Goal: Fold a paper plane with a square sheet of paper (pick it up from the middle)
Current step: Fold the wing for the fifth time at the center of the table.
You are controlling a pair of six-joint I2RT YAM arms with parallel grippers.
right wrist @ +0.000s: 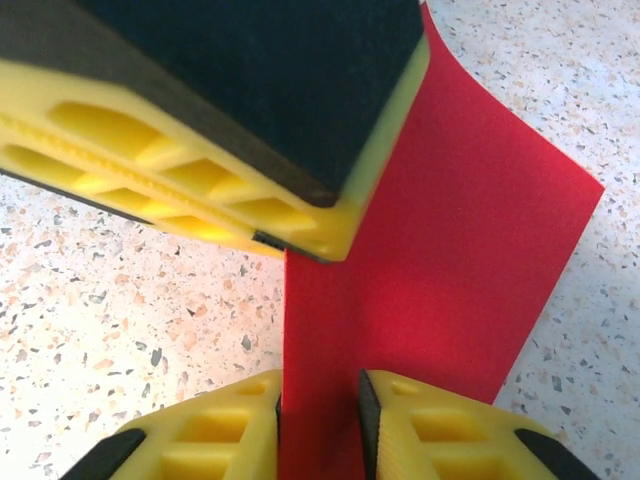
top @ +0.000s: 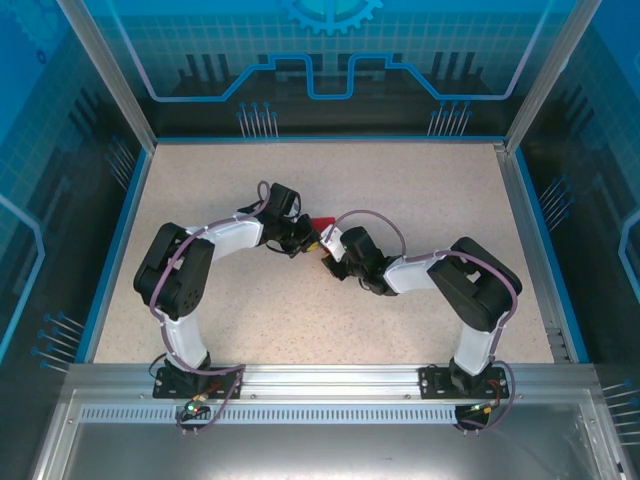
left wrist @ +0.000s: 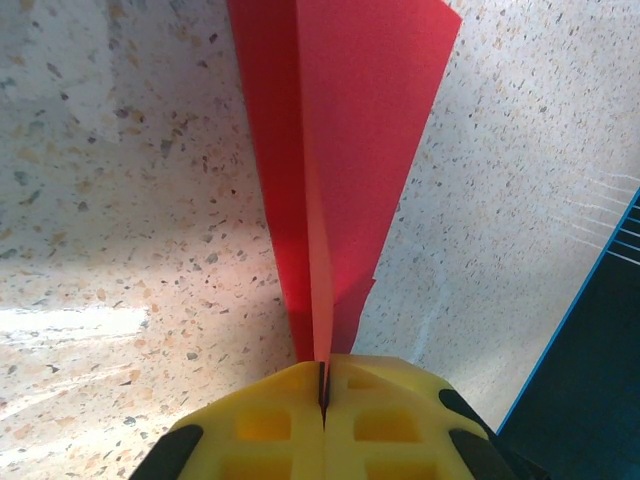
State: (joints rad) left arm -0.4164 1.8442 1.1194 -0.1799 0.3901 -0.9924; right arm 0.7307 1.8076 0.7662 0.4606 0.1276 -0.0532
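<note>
1. From above: the two arms meet mid-table (top: pixel 420 190). The left gripper (top: pixel 308 240) has a sliver of red paper (top: pixel 322 222) poking out just beyond it, up off the surface. The right gripper (top: pixel 331 258) sits right beside the left gripper, on its near side. From up here I can't judge either claw's gap.

2. Left wrist camera: the left gripper (left wrist: pixel 322 378) is pinched tight on the paper, pads meeting with only the sheet between them. The paper (left wrist: pixel 350 130) fans away from the left gripper as a long wedge with a sharp crease down its middle, red on every face that shows.

3. Right wrist camera: the right gripper (right wrist: pixel 320 405) stands narrowly parted, its fingers straddling the paper's lower edge, directly under the left gripper (right wrist: pixel 275 240). I'd say it hasn't clamped yet. A flap of paper (right wrist: pixel 450 230) spreads to one side of the left gripper.

4. My reading: the centre fold is made and the sheet is off the table. The flat flap suggests the wing folds are left to do.
</note>
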